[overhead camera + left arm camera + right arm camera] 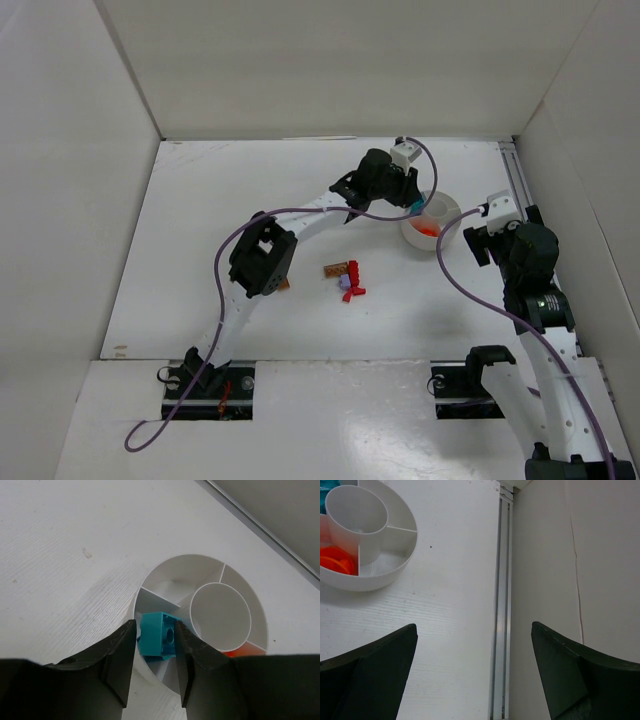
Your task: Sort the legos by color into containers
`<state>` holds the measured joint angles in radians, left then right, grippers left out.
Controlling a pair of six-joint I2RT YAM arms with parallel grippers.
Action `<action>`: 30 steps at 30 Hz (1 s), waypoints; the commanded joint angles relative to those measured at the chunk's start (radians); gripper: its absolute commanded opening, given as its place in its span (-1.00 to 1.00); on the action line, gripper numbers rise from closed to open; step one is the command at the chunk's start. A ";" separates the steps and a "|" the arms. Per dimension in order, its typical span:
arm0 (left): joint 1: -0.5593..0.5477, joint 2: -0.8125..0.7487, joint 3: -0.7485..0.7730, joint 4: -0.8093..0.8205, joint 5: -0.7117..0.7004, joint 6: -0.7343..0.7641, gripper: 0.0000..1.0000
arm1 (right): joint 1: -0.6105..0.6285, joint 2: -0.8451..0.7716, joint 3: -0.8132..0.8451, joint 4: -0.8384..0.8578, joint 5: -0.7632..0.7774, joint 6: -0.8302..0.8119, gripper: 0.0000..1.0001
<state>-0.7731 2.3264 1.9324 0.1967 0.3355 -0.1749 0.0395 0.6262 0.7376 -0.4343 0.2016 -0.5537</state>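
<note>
Left gripper [155, 650] clamps a teal brick [156, 635] over the left rim of the divided bowl [185, 572]. Right gripper [472, 637] gapes empty to the bowl's right. Released here, the brick could clip rim or divider and bounce out, or join the orange pieces [337, 562].

Counter [70, 555] is matt white with a fine ribbed grain, a bit scuffed near the bowl [240, 572], which is smooth white plastic with a soft sheen. Teal brick [156, 636] is shiny plastic, same for the orange bits [337, 562]. Left claw [155, 628] and right claw [474, 630] look like matt black plastic. Rail [500, 605] is dull bare metal, wall [580, 555] matt white board.
</note>
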 commanded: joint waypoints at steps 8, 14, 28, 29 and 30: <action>-0.006 -0.061 0.017 -0.019 -0.062 0.015 -0.12 | -0.006 -0.003 0.005 0.065 -0.019 -0.006 1.00; -0.006 -0.101 -0.033 0.009 -0.041 0.015 -0.58 | -0.006 -0.003 0.005 0.065 -0.019 -0.006 1.00; -0.034 -0.150 -0.087 -0.003 -0.068 0.026 -0.90 | -0.006 -0.003 0.005 0.074 -0.019 -0.006 1.00; -0.034 -0.150 -0.087 -0.014 -0.096 0.026 -0.90 | -0.006 -0.003 0.005 0.074 -0.019 -0.006 1.00; -0.043 -0.150 -0.087 -0.014 -0.107 0.008 -0.87 | -0.006 -0.003 0.005 0.074 -0.019 -0.006 1.00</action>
<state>-0.7967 2.2635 1.8572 0.1757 0.2756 -0.1631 0.0395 0.6289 0.7376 -0.4328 0.1905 -0.5571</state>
